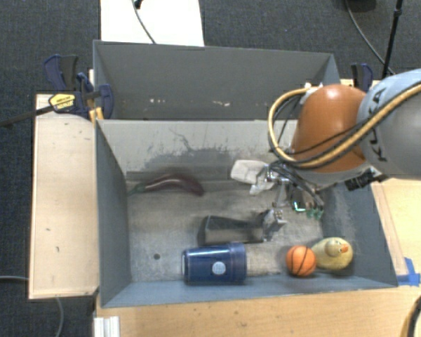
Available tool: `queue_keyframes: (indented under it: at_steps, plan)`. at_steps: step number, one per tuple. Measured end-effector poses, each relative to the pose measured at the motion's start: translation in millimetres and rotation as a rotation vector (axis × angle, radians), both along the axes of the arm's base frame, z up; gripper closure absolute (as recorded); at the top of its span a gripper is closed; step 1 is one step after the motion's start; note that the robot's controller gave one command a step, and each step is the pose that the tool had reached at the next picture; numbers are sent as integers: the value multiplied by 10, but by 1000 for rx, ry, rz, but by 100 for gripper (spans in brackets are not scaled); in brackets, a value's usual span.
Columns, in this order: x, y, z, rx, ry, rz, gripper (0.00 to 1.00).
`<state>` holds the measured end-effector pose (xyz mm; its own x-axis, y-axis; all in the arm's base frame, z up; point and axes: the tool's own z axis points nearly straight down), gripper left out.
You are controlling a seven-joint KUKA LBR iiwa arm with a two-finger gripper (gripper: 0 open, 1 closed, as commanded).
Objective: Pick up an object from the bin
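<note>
Dark carpet [28, 20] all round, and in the middle of it sits the grey metal bin [112, 209] with its scuffed floor. We see the arm [407, 132] reaching in from the view's right, across the bin's right wall. Its orange wrist cover [330, 128] bulges over the back right part of the bin. From there the wrist bends down and toward the front wall, so the gripper [272, 223] hangs low over the floor, right of the bin's middle.

Right at the gripper's metal knuckle is one end of its own dark grey flat finger [224, 229] — it stretches away from the knuckle toward the view's left. Whether the gripper is open or closed we honestly can't tell, and touching the floor versus just above it is unclear too.

Around the gripper:
- a blue cylinder [214, 264] on its side, in front and a bit to the view's left, by the front wall
- a small orange ball [301, 260] in front and slightly to the view's right, with a yellow rubber duck [333, 253] just beside it
- a white crumpled thing [247, 170] behind, near the wrist
- a dark reddish curved thing [170, 182] — well apart, off toward the back left
</note>
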<state>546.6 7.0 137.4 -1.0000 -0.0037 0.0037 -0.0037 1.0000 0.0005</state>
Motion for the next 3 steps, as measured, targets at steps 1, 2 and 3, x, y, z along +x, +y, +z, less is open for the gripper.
queue_keyframes:
  at_steps: [1, 2, 3]
  plan:
    - [18, 0, 28, 0, -6, 0, 0]
    - [-102, -7, -584, 3, -14, -85, 100]
    - [-102, -6, -584, 3, -14, -85, 100]
